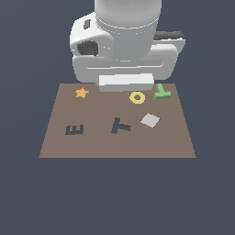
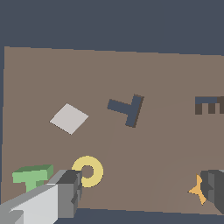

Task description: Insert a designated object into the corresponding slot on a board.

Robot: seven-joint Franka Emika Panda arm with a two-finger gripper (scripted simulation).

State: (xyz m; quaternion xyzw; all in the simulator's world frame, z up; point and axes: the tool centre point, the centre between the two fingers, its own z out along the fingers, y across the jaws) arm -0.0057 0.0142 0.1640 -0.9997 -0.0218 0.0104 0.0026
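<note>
Gripper [image 2: 140,192] spread wide and empty above the board [image 1: 55,137] — green T block [image 1: 161,93] lying untouched at the far edge, just beside the yellow ring [image 1: 137,97]. Risk of nudging or grabbing that ring on descent — or of seating the block skewed in the tilted T slot [image 1: 120,125].

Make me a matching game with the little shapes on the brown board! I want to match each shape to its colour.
Shapes:
1. star
2. ring
3. T-shaped block
4. square tile

Colours:
A. grey
B. green
C. orange
D. yellow

Pairs: 1-C, 2-D, 3-B, 4-A
</note>
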